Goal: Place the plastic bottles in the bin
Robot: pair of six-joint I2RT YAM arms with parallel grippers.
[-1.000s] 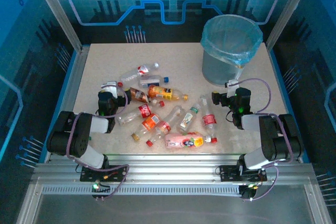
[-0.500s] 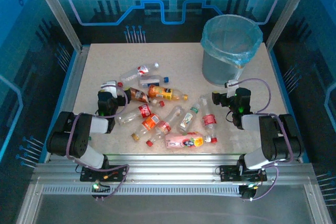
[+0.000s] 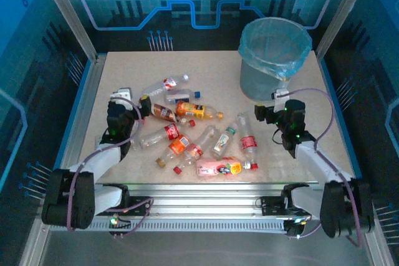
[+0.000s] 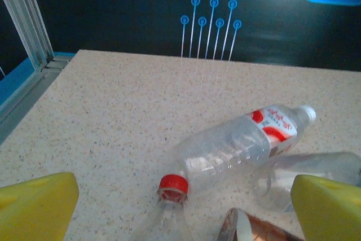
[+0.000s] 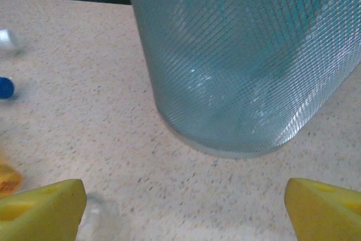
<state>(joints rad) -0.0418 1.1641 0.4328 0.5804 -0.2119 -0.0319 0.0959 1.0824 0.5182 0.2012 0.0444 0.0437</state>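
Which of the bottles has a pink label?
The pink-labelled bottle, lying crosswise at the near end of the pile with its red cap pointing right. The other bottles show red, orange or dark labels, or look clear.

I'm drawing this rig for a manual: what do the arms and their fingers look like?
The left arm and right arm have black joints and pale grey links, with lilac cables looping outside. Their fingers are bright yellow.

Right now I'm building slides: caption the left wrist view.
Open left gripper frames a red-capped bottle; a white-capped bottle lies beyond on speckled table.
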